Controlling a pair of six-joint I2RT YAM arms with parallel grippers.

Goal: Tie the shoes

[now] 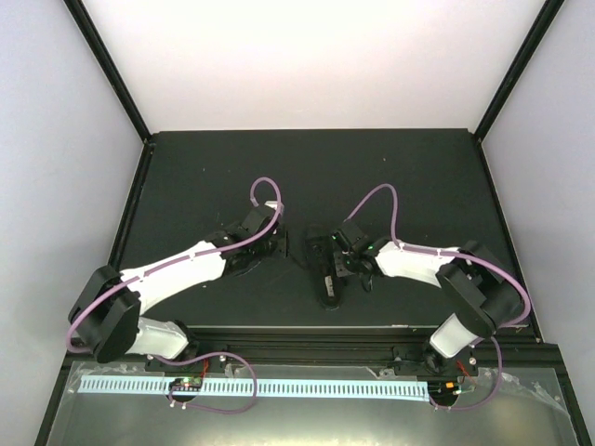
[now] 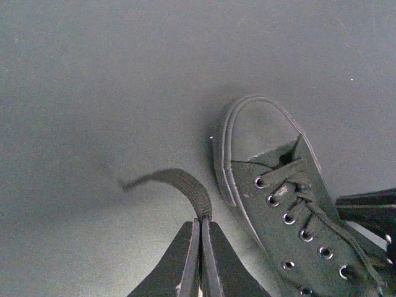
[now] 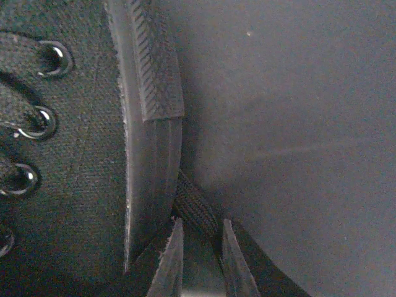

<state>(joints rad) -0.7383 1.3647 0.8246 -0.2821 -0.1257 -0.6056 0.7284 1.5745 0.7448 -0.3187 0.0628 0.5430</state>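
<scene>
The black shoe [image 1: 325, 272] lies about mid-table on the dark table [image 1: 223, 167], sitting between the two arms, toe pointing away from the bases. The left gripper [image 1: 268, 234] is just to the shoe's left, low over the surface. From its wrist camera, the left gripper [image 2: 201, 228] has its fingers pressed tight together, pinching a flat black lace [image 2: 185, 185]. That lace arcs up out of the fingertips and curls off to the left, its free end hanging clear of the shoe [image 2: 278, 204]. The rubber toe cap [image 2: 260, 127] and a row of metal eyelets [image 2: 272, 200] show just right of the fingers, near them but not touching. Over on the other side, the right gripper [image 1: 342, 263] is right up against the shoe. In its own view the right gripper [image 3: 201, 247] shows its fingers only narrowly apart, hard by the ribbed sole edge [image 3: 151, 124]. A second lace [image 3: 197, 209] comes out from under that sole and runs straight into the gap. I can't tell whether the fingers are actually pressing on it.
</scene>
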